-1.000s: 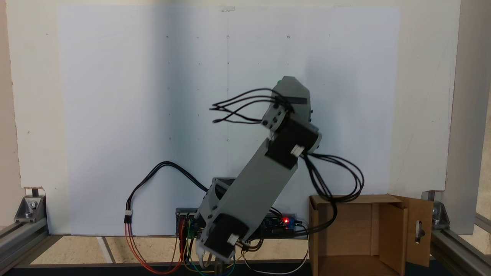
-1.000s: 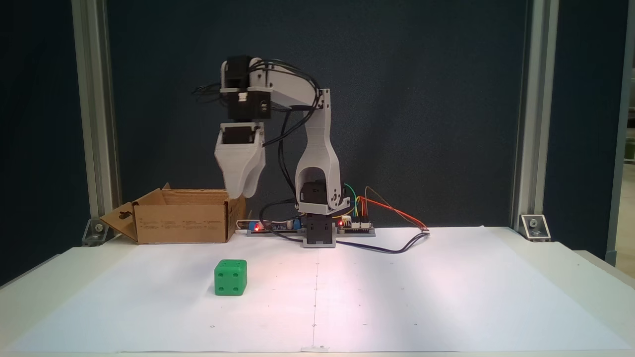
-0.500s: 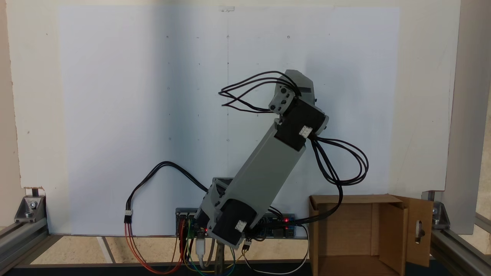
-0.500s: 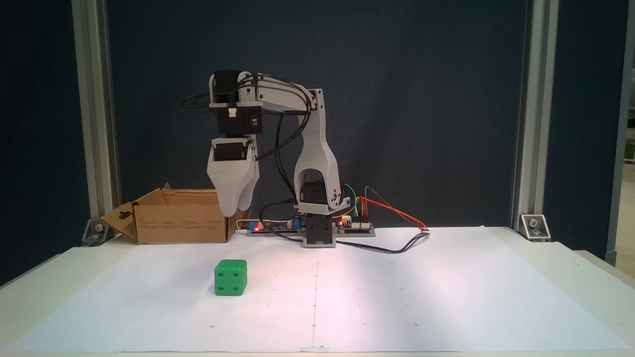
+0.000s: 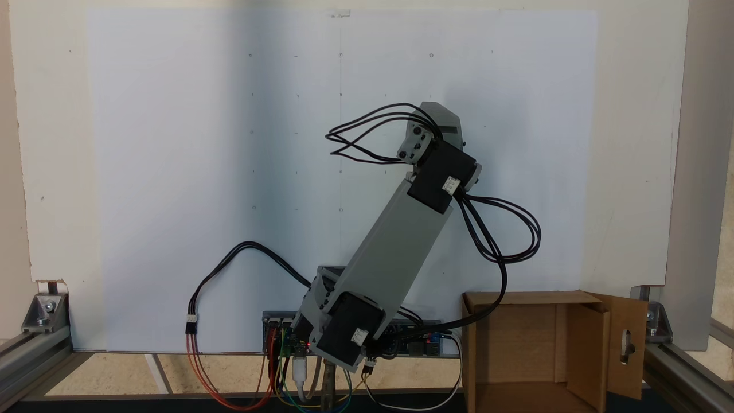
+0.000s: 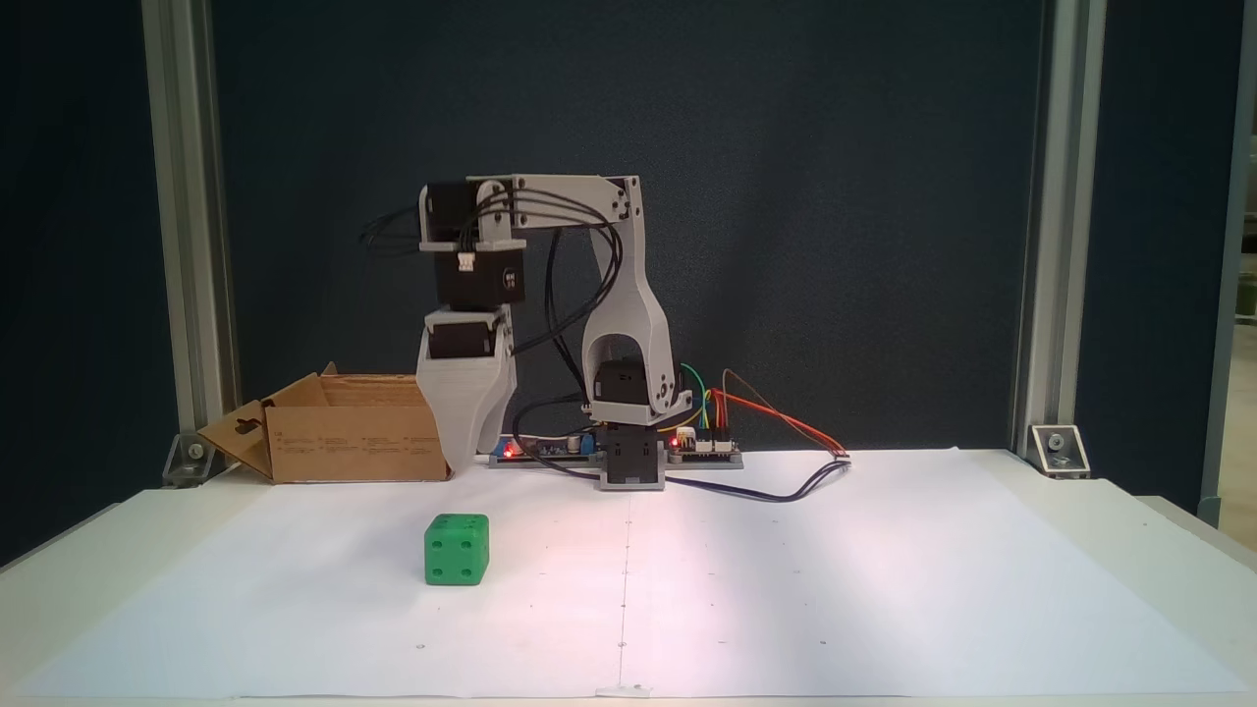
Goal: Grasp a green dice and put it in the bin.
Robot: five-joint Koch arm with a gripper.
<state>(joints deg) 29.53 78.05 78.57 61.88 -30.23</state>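
The small bright green plastic dice with rounded corners is seen resting on the white paper sheet that covers the desk, left of the sheet's centre line in the front-facing fixed view and towards its near edge. Four recessed pips of the same green are shown on its near face and two on its top. It stands square and free, with nothing touching it.

Behind it, at the far left corner of the desk, the brown corrugated cardboard box serving as the bin is placed, open at the top, with one flap bearing an oblong handle slot folded outward.

The grey plastic gripper is held pointing downward above the sheet, just above the dice, well clear of the box. Its jaws are lined up one behind the other, so whether the fingers are apart or together cannot be told.

The step in hand is judged to be the approach. It would be done well if the gripper were kept over the dice, the fingers spread wider than the cube, aligned to two flat opposite faces, and lowered until the cube sits between them before closing.
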